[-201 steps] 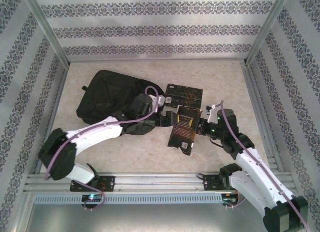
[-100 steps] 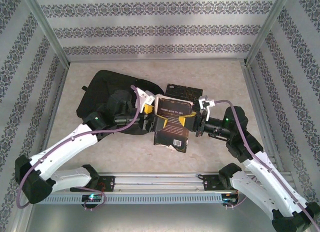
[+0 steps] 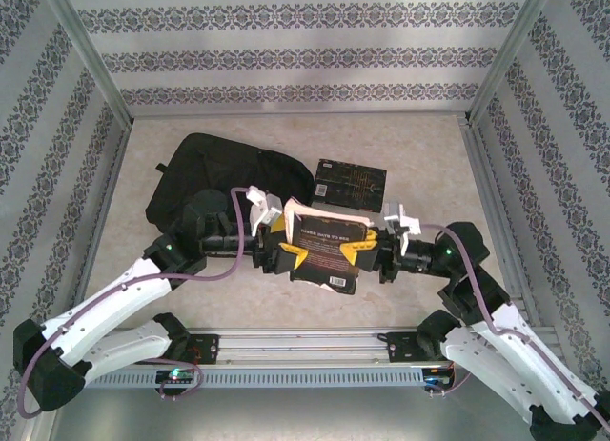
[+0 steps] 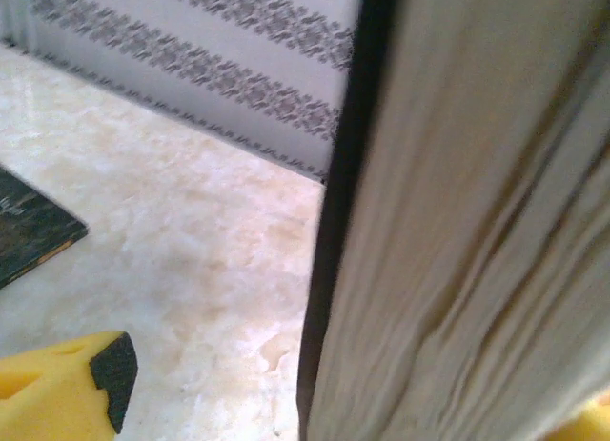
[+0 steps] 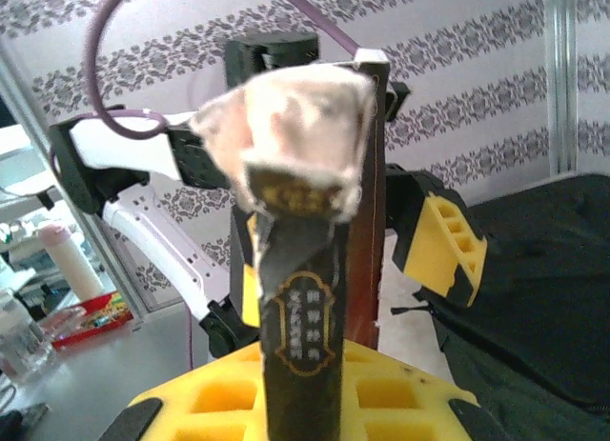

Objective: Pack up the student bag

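Within the last second the book [image 3: 329,246], clamped in the right gripper [image 3: 360,254], has been lifted off the table [image 3: 429,136] and the left gripper [image 3: 284,254], jaws apart, brought around its other edge, so a handover beside the bag [image 3: 219,174], lying far-left, seems prepared.

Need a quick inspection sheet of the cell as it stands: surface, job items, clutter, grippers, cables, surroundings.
Surface: table, pale marbled top, no spill seen.
Job's things: bag lies at far left. Flat book lies on the table to its right. Held book is raised between the arms, nearer than both.
Clutter: nothing seen.
Grippers: left gripper open, fingers straddling the held book's page edge. Right gripper shut on the held book's other side.
Cables: left cable and right cable, purple, run along the arms; no snag seen.
Surroundings: patterned walls on three sides, metal rail at the near edge.
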Motion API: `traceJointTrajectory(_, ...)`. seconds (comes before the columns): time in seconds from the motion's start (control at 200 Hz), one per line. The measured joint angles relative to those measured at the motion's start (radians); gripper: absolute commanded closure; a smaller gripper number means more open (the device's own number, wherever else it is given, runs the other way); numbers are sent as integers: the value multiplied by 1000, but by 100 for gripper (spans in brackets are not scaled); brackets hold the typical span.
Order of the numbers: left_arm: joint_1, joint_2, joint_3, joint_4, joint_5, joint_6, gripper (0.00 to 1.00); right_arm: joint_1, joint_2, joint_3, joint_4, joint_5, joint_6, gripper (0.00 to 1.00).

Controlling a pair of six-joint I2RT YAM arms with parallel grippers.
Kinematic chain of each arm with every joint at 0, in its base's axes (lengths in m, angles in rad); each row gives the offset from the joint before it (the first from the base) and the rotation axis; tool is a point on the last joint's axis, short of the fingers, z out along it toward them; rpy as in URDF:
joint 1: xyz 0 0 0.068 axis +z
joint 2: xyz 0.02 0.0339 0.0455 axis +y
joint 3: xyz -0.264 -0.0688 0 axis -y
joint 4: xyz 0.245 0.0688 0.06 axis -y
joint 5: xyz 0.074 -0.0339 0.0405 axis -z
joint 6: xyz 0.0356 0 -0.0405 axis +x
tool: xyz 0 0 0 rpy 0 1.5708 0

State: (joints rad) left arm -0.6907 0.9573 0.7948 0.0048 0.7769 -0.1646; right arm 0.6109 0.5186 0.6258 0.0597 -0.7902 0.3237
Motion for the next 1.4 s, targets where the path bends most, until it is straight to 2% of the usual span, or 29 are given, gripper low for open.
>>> traceJointTrajectory(0.27, 10, 1, -109, 363, 165, -137, 35, 41, 11, -40, 79, 8, -36, 100)
traceJointTrajectory(0.405, 13, 10, -133, 501, 218, -188, 60, 53, 14, -63, 94, 23, -42, 100)
traceJointTrajectory(0.525, 26, 10, -151, 579, 241, -219, 76, 53, 0, -77, 103, 61, -43, 100)
traceJointTrajectory(0.595, 28, 11, -153, 610, 252, -231, 78, 53, -8, -81, 109, 76, -43, 100)
traceJointTrajectory(0.799, 32, 39, -154, 669, 282, -265, 73, 55, -6, -90, 126, 91, -40, 100)
traceJointTrajectory(0.999, 54, 43, -154, 655, 301, -260, 83, 55, 8, -90, 132, 94, -39, 100)
traceJointTrajectory(1.039, 60, 43, -154, 652, 305, -259, 88, 55, 12, -90, 133, 94, -39, 100)
traceJointTrajectory(1.089, 65, 43, -154, 646, 309, -260, 100, 55, 16, -90, 135, 96, -39, 100)
traceJointTrajectory(1.124, 67, 45, -153, 647, 312, -260, 100, 55, 19, -90, 137, 99, -39, 100)
traceJointTrajectory(1.154, 71, 46, -153, 648, 311, -264, 100, 55, 21, -90, 137, 105, -38, 92)
traceJointTrajectory(1.189, 72, 47, -153, 654, 308, -272, 100, 55, 22, -90, 135, 117, -30, 66)
traceJointTrajectory(1.199, 75, 48, -154, 658, 305, -276, 100, 55, 23, -90, 135, 123, -27, 55)
traceJointTrajectory(1.234, 79, 52, -157, 677, 296, -294, 100, 60, 27, -90, 136, 155, -14, 40)
traceJointTrajectory(1.289, 90, 55, -174, 731, 264, -336, 100, 61, 29, -90, 137, 216, 8, 31)
traceJointTrajectory(1.399, 107, 65, -225, 857, 119, -439, 100, 61, 45, -90, 148, 323, 58, 26)
